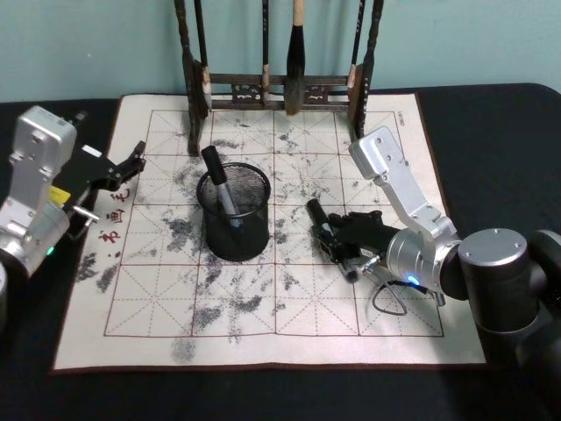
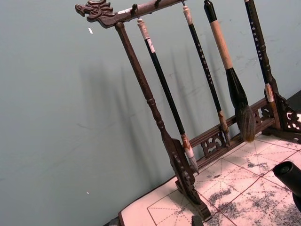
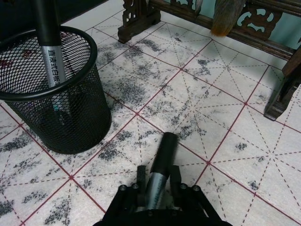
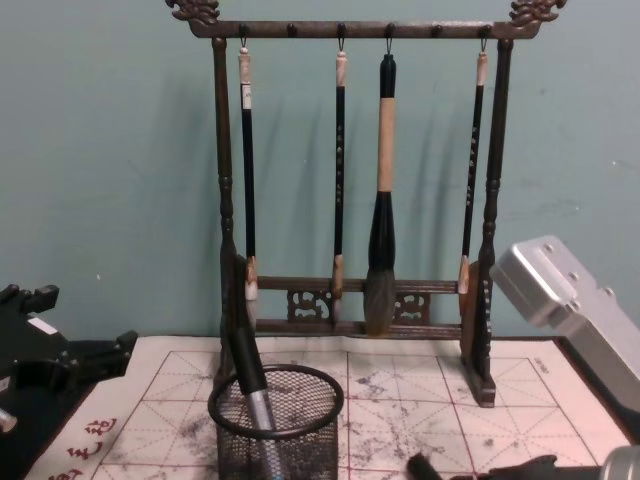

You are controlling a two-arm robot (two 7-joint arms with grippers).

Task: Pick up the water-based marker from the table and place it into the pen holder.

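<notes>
A black wire-mesh pen holder [image 1: 235, 230] stands in the middle of the ink-stained mat, and a grey and black marker [image 1: 216, 178] leans inside it. To its right, my right gripper [image 1: 331, 239] is shut on a second water-based marker [image 1: 316, 213], low over the mat. The right wrist view has this marker [image 3: 164, 149] clamped between the fingers [image 3: 140, 175], its black cap pointing away, with the pen holder [image 3: 56, 117] a short way off to the side. My left gripper [image 1: 131, 163] rests open at the mat's left edge.
A tall dark wooden brush rack [image 1: 279, 88] with hanging calligraphy brushes [image 4: 382, 250] stands along the mat's far edge, behind the holder. The gridded mat [image 1: 263, 333] lies on a black table, with ink-stained squares in front of the holder.
</notes>
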